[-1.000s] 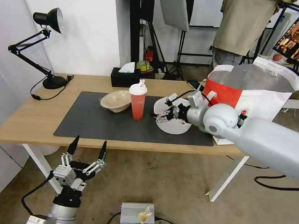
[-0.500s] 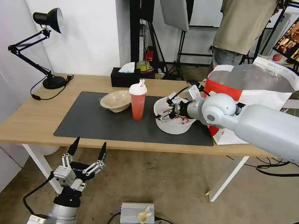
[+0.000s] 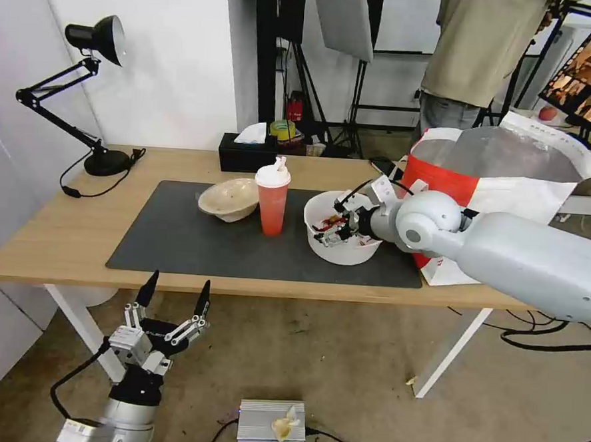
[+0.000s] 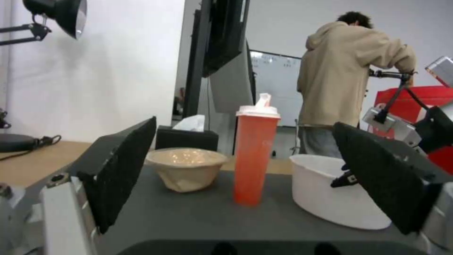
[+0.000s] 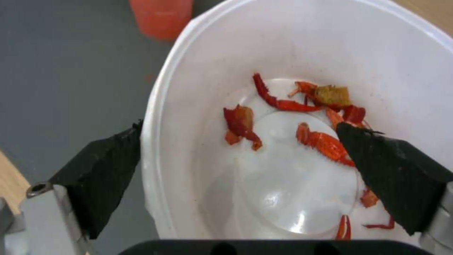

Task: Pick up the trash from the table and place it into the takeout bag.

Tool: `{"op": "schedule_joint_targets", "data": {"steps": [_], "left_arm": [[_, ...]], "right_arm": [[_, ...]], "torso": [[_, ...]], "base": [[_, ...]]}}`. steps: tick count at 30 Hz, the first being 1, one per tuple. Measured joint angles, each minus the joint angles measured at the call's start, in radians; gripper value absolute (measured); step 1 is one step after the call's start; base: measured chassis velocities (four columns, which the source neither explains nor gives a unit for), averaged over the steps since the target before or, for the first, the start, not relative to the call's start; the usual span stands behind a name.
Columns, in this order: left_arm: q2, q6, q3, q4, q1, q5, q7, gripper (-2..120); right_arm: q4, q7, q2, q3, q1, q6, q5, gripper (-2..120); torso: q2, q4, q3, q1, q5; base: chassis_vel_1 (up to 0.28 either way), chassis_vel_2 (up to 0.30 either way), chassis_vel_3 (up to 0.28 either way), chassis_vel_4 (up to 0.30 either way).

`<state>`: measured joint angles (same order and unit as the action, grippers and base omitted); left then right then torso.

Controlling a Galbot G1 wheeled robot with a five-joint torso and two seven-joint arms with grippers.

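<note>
The large white bowl (image 3: 342, 249) with red food scraps (image 5: 283, 159) stands upright on the dark mat (image 3: 194, 241) of the table (image 3: 61, 233). My right gripper (image 3: 329, 231) is open and straddles the bowl's near rim: one finger (image 5: 104, 170) is outside the wall, the other inside. The red cup (image 3: 272, 203) with its white lid stands just left of the bowl. The beige bowl (image 3: 230, 199) lies to the left of the cup. The takeout bag (image 3: 511, 181) stands open at the table's right end. My left gripper (image 3: 174, 295) is held open in front of the table's front edge, facing the cup (image 4: 254, 159).
A black tissue box (image 3: 246, 156) sits at the table's back edge and a black desk lamp (image 3: 96, 35) at the far left. A silver box (image 3: 271, 421) and cables lie on the floor. A person (image 3: 479, 52) stands behind the bag.
The white bowl was already upright at my right gripper; it still rests flat and upright on the mat. The right arm has dropped lower. The left arm has stayed put.
</note>
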<state>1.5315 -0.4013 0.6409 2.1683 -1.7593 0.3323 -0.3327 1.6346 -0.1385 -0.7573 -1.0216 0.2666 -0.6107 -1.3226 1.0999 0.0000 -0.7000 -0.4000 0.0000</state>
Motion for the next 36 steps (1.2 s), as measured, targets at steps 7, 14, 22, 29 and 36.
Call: {"op": "schedule_joint_targets", "data": {"steps": [7,14,22,29,36], "left_arm": [[0.001,-0.004,0.002,-0.015,0.004,0.002,-0.002,100],[0.004,-0.006,0.003,-0.029,0.010,0.002,-0.003,100],[0.003,-0.008,0.003,-0.043,0.017,0.002,-0.005,100],[0.002,-0.008,0.003,-0.051,0.023,0.002,-0.006,100],[0.000,-0.008,0.003,-0.060,0.028,0.003,-0.006,100]], "right_arm": [[-0.011,-0.003,-0.014,-0.006,-0.012,0.000,0.011,100],[-0.028,-0.002,-0.023,-0.003,-0.030,0.003,0.039,100],[-0.046,0.012,-0.023,0.003,-0.055,0.007,0.077,100],[-0.056,0.019,-0.026,0.005,-0.060,0.009,0.092,100],[-0.066,0.035,-0.032,0.005,-0.061,0.012,0.112,98]], "torso": [[0.000,0.0000,0.000,0.000,0.0000],[0.000,0.0000,0.000,0.000,-0.0001],[0.000,0.0000,0.000,0.000,0.0000],[0.000,0.0000,0.000,0.000,-0.0001],[0.000,0.0000,0.000,0.000,-0.0001]], "base": [[0.000,0.000,0.000,0.000],[0.000,0.000,0.000,0.000],[0.000,0.000,0.000,0.000],[0.000,0.000,0.000,0.000],[0.000,0.000,0.000,0.000]]}}
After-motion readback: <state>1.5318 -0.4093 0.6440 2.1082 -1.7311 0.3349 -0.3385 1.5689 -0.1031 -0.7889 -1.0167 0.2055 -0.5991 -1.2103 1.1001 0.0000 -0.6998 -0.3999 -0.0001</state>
